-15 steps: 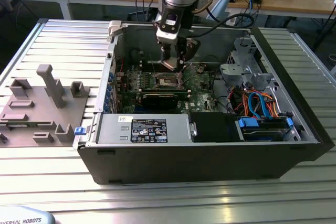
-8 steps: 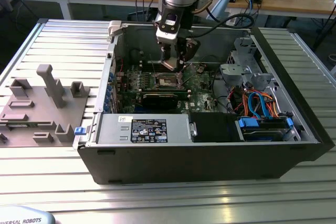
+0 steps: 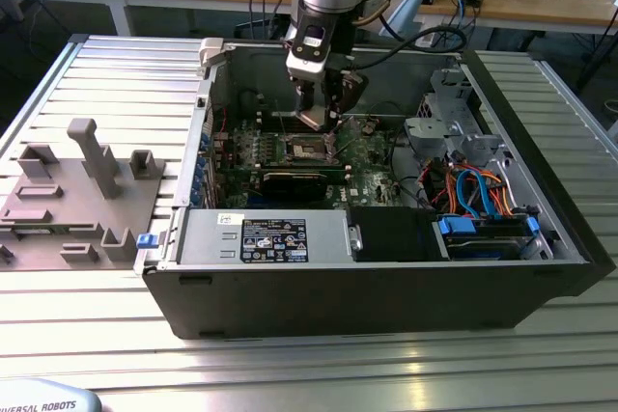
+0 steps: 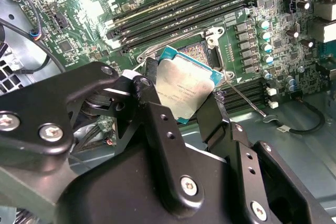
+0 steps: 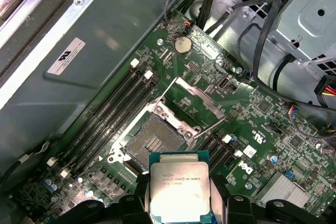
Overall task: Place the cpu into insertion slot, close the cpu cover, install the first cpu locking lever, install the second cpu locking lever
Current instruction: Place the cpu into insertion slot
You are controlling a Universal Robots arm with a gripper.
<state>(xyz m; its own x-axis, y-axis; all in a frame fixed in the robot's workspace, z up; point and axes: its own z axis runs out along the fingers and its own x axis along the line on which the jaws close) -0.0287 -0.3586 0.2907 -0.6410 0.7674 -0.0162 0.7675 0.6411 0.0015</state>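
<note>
My gripper [image 5: 180,205] is shut on the cpu [image 5: 180,190], a flat square chip with a silvery top and a teal edge. Black fingers [image 4: 148,90] clamp it on two opposite sides. In the first wrist view the cpu hangs above the green board, just off one side of the insertion slot [image 5: 152,140], whose dark contact field lies bare. The cpu cover [image 5: 198,97] stands swung open on the slot's far side. A thin wire lever [image 5: 210,127] sticks out loose beside it. In the exterior view the gripper [image 3: 322,121] hovers over the slot [image 3: 307,150] inside the open computer case.
Long black memory slots [image 5: 113,106] flank the slot on both sides. A grey drive cage with cables [image 3: 439,127] rises at the exterior view's right. The power supply [image 3: 275,238] fills the case's front. A grey fixture block [image 3: 77,190] lies on the table at the exterior view's left.
</note>
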